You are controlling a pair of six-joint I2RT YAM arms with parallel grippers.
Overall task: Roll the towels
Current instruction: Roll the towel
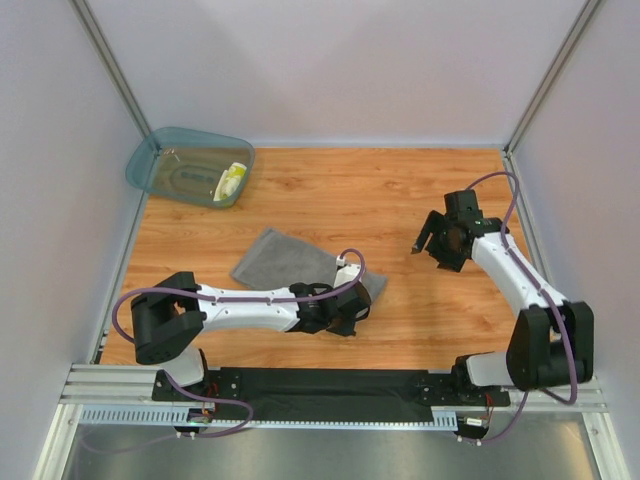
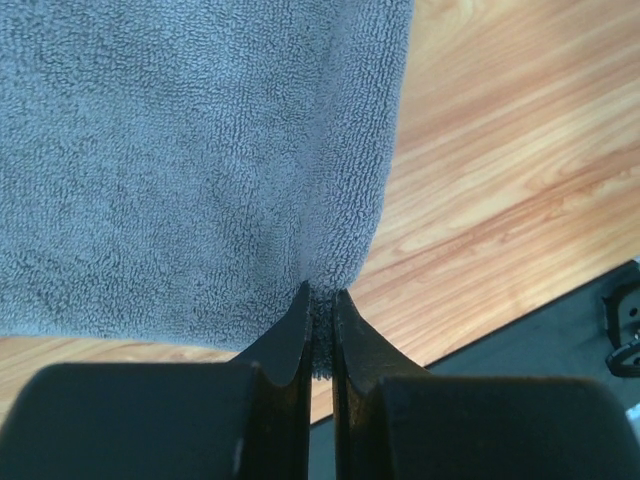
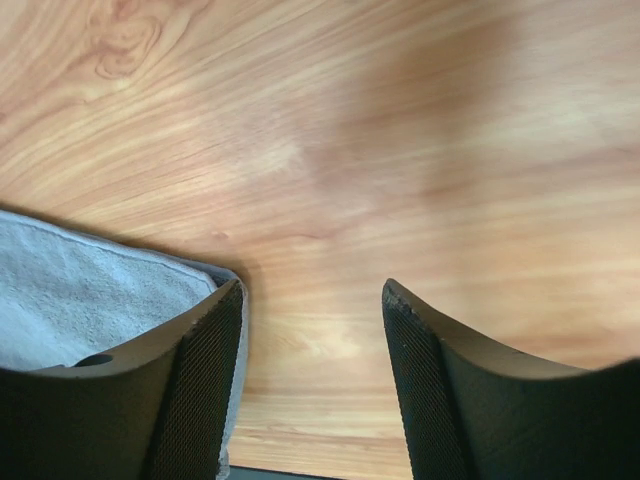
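The grey towel point(image 1: 283, 260) lies flat on the wooden table, left of centre. My left gripper point(image 1: 347, 300) is shut on its near right corner; the left wrist view shows the terry cloth point(image 2: 190, 150) pinched between the closed jaws of the left gripper point(image 2: 320, 300). My right gripper point(image 1: 424, 241) is open and empty over bare wood, to the right of the towel. In the right wrist view the right gripper point(image 3: 312, 300) is spread wide, with a towel edge point(image 3: 80, 295) behind its left finger. The small yellow-and-white cloth point(image 1: 232, 180) lies inside the teal tub.
The translucent teal tub point(image 1: 170, 160) stands at the far left corner against the wall. White walls close in the table point(image 1: 400, 190) on three sides. A black strip and metal rail point(image 1: 330, 385) run along the near edge.
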